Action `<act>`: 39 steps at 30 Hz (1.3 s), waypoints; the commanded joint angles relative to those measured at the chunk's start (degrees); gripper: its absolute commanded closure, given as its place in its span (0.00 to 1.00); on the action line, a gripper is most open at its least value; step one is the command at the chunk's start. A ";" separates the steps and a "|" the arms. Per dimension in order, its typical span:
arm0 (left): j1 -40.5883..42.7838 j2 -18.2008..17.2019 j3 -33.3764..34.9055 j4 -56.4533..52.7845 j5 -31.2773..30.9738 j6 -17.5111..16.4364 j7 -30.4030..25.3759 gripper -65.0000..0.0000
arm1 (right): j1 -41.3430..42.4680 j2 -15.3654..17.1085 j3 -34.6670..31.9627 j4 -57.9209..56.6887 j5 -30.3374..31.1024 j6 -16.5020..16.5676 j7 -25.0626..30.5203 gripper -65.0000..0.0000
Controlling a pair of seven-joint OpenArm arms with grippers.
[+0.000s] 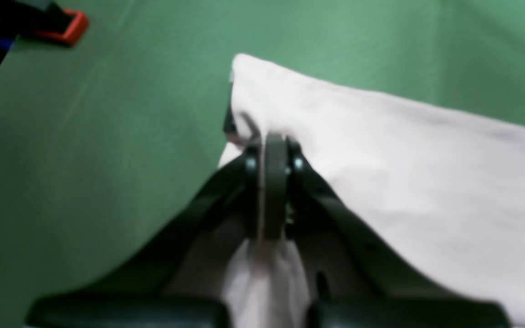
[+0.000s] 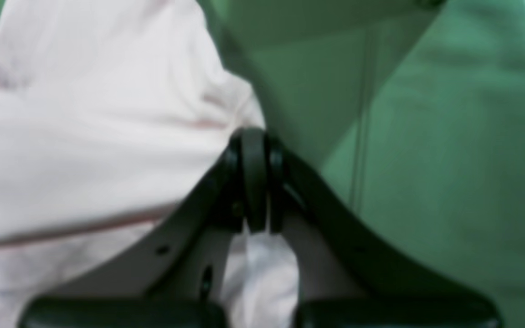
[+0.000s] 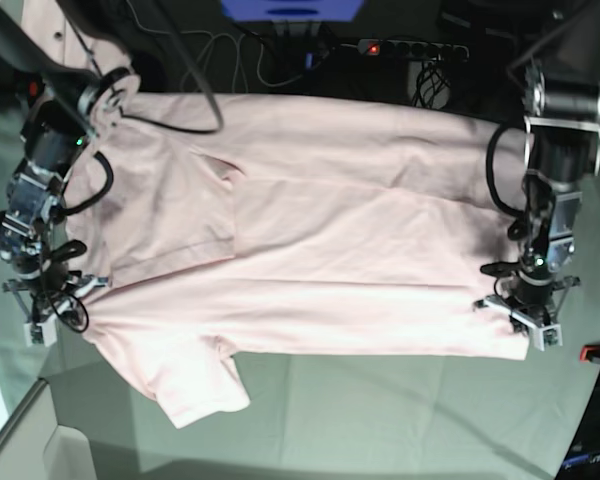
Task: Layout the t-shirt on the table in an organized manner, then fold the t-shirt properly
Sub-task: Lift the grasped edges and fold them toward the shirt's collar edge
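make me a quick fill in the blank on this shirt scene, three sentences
1. Both the left gripper and the right gripper are shut on the ____.
2. The t-shirt is pale ____.
3. The cloth covering the table is ____.

Missing words: t-shirt; pink; green

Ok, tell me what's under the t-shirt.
Under the t-shirt only the table shows, its grey-green cloth visible past the shirt's near edge. Anything lying beneath the spread fabric is covered and cannot be seen.
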 commanded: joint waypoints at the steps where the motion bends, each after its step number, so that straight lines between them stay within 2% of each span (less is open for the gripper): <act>1: 0.11 -0.66 -2.53 4.14 -0.18 0.17 -0.64 1.00 | 0.22 0.04 0.02 2.97 0.96 0.14 0.88 1.00; 6: 5.47 0.04 -10.44 14.42 -0.09 -0.09 4.37 1.00 | -3.65 -2.77 0.02 11.15 1.05 0.14 -0.53 1.00; 15: 13.47 1.18 -14.83 24.27 -0.09 -0.18 4.63 1.00 | -9.19 -7.34 6.17 21.17 1.05 0.14 -0.71 1.00; 20: 16.90 1.27 -14.83 27.70 -0.09 -0.18 4.63 1.00 | -12.80 -7.61 6.96 21.26 1.49 0.14 -0.62 1.00; 25: 22.18 1.27 -14.83 32.88 -0.18 -0.18 4.63 1.00 | -19.21 -7.61 5.38 25.48 9.13 0.14 -0.62 1.00; 28: 25.52 1.36 -14.83 35.08 -0.18 -0.18 4.63 1.00 | -22.55 -7.61 2.57 26.88 9.49 0.14 -0.62 1.00; 39: 29.39 4.26 -17.56 36.05 -0.18 -0.18 4.63 0.99 | -24.75 -7.61 2.13 26.79 9.49 0.14 -0.62 1.00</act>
